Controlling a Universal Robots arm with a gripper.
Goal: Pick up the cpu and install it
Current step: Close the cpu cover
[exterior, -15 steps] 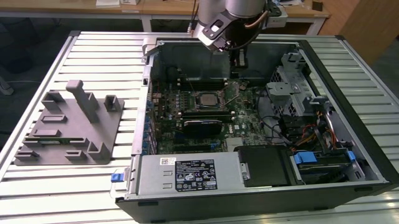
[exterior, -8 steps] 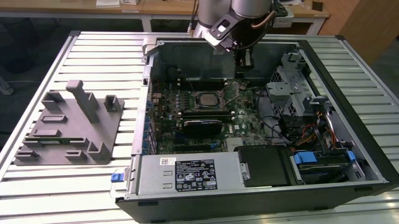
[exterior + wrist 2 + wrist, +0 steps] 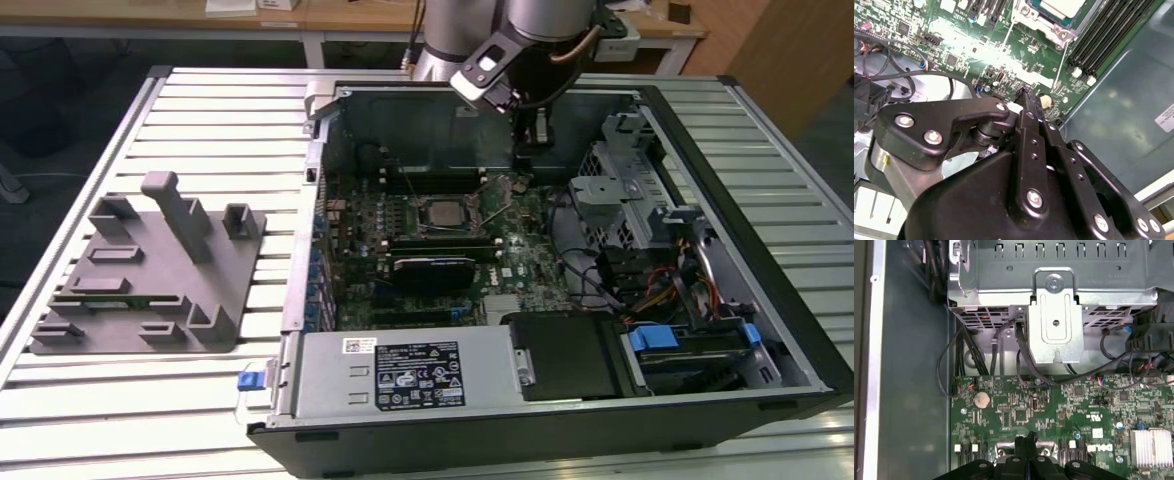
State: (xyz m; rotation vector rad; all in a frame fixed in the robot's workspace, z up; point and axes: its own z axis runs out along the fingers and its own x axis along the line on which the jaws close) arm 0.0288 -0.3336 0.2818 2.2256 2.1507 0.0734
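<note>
The cpu [image 3: 438,213] is a pale silver square lying in the motherboard socket near the middle of the open computer case; in the second wrist view the cpu [image 3: 1060,6] shows inside the socket's metal frame. A thin metal socket lever [image 3: 1061,52] stands up beside it. My gripper [image 3: 526,148] hangs inside the case near the back wall, to the exterior view's right of the cpu and apart from it. In both wrist views the black fingers [image 3: 1023,95] [image 3: 1026,442] are pressed together over the green board, with nothing between them.
A grey moulded fixture [image 3: 147,270] lies on the slatted table at the exterior view's left. Inside the case are a metal drive cage [image 3: 627,200], black cables [image 3: 1019,355], memory slots [image 3: 1109,35], a coin battery [image 3: 982,399] and the power supply [image 3: 400,372].
</note>
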